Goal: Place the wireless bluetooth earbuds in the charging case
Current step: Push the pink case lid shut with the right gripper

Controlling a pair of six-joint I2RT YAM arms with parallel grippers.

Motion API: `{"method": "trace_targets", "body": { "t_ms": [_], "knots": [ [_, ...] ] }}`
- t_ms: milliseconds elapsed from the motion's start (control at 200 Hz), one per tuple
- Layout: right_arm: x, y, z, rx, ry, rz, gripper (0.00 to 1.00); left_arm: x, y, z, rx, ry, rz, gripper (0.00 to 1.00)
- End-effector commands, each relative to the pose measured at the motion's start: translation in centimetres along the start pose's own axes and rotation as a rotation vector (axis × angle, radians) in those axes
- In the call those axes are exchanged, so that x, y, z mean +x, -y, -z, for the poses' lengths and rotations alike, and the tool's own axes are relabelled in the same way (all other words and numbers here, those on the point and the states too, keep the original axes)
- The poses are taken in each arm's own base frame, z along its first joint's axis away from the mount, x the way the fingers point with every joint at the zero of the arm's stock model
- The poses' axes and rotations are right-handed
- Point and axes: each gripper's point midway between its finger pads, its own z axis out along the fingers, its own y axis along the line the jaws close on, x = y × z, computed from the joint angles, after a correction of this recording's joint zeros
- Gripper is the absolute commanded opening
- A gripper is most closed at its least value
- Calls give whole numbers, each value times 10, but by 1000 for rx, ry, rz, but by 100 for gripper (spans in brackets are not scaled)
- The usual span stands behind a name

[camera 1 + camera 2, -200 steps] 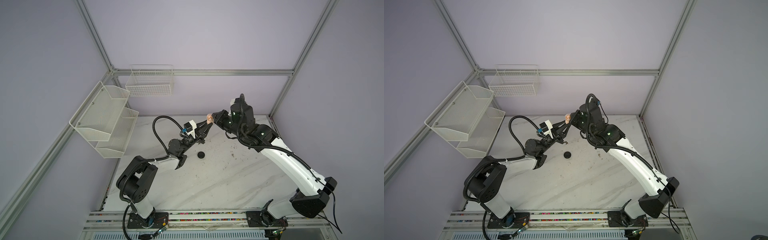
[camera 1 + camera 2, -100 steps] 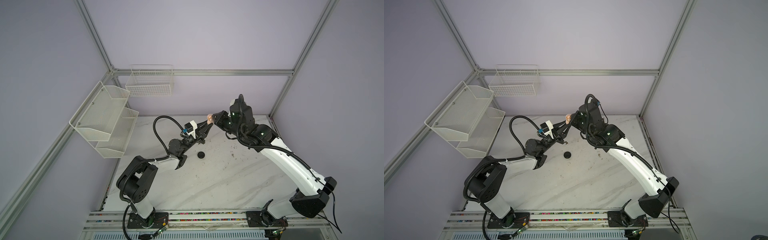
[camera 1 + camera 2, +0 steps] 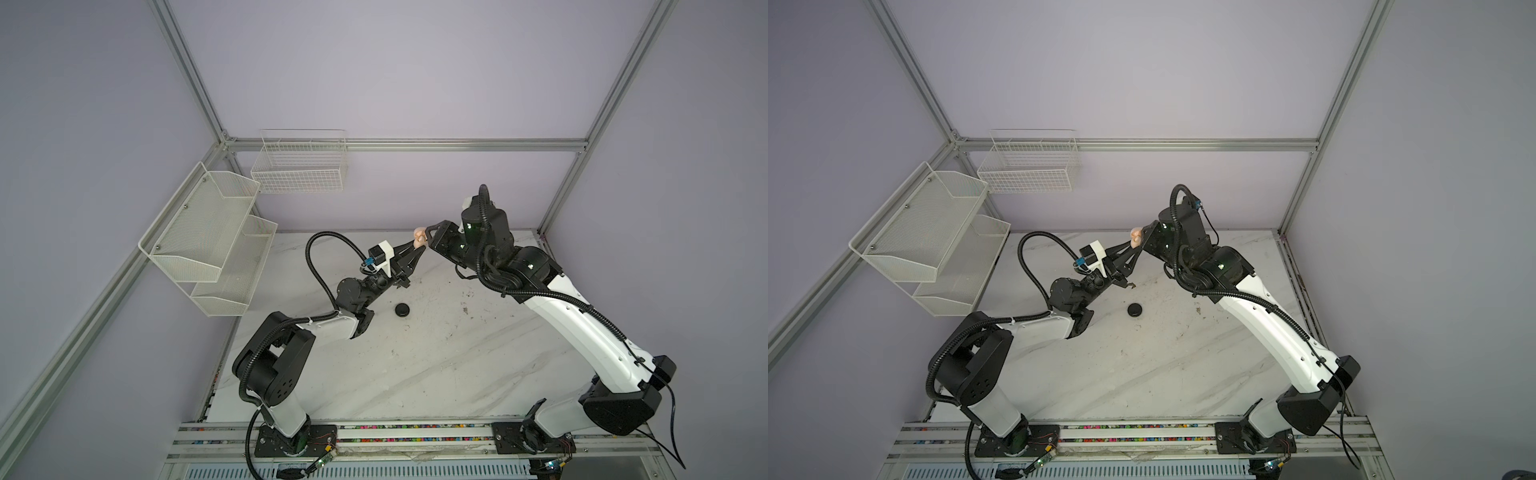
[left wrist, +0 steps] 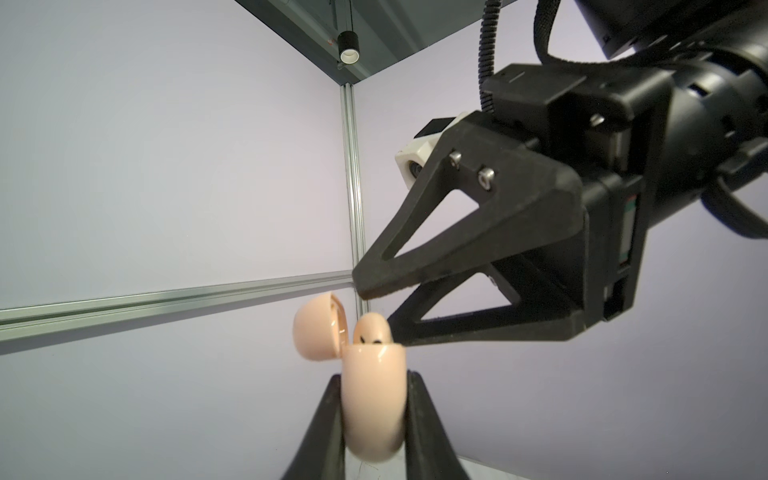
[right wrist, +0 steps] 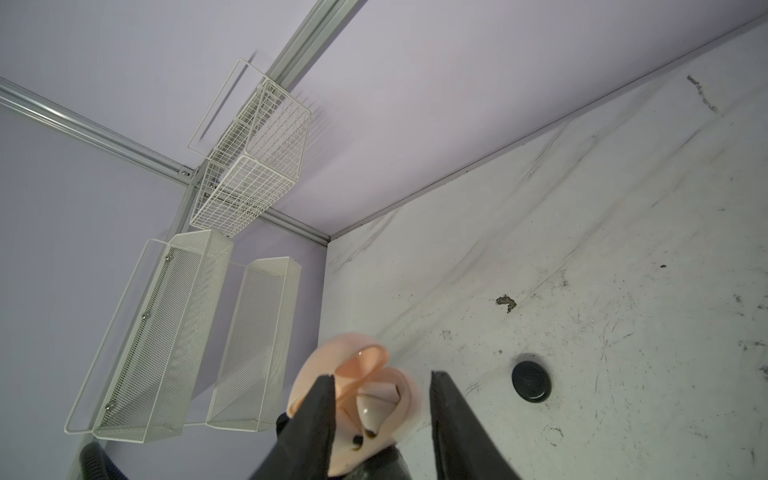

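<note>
I'm working over a white table (image 3: 415, 374) (image 3: 1142, 374) with grey marble veins running slantwise across it. The top is grubby: thin black scuffs and specks are scattered over the far half, thicker toward the right side. One thing lies directly on it, a round, flat black case (image 3: 402, 309) (image 3: 1135, 309), resting lid-up on bare marble in the far half, about midway across. In the right wrist view the black case (image 5: 531, 381) looks shut, and a dark chip (image 5: 506, 302) marks the table (image 5: 602, 232) near it, not touching. The near half looks cleaner, with only faint streaks.
</note>
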Motion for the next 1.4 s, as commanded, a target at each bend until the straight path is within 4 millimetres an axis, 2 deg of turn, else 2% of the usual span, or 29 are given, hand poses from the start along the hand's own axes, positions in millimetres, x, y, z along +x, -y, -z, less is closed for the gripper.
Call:
{"method": "trace_targets", "body": {
  "t_ms": [0,65,130,315,395,500,595,745,905,1030,1225,1395],
  "knots": [
    [-28,-21,34,-92,48,159,44,-47,9,-3,38,122,-64,0],
    [-34,-27,46,-129,47,250,51,-44,12,1,58,107,-45,0],
    [-30,-31,48,-174,3,366,58,-40,16,6,82,88,-19,0],
    [10,-25,46,-276,-215,650,69,-32,41,19,203,36,45,0],
    [19,-29,58,-371,-281,703,75,-28,49,25,244,12,76,0],
    [25,-24,66,-398,-317,737,84,-23,59,33,299,-20,112,0],
    [43,-21,62,-445,-393,715,89,-20,67,39,342,-43,139,0],
    [69,-14,55,-507,-501,675,90,-17,72,45,374,-69,167,0],
    [83,-9,50,-535,-542,654,86,-16,74,48,390,-79,176,0],
    [85,-7,49,-538,-551,652,82,-15,73,49,385,-81,176,0],
    [83,-10,56,-546,-540,652,75,-13,69,50,365,-86,180,0],
    [80,-12,64,-552,-521,643,72,-10,67,50,357,-91,186,0]
  ]
}}
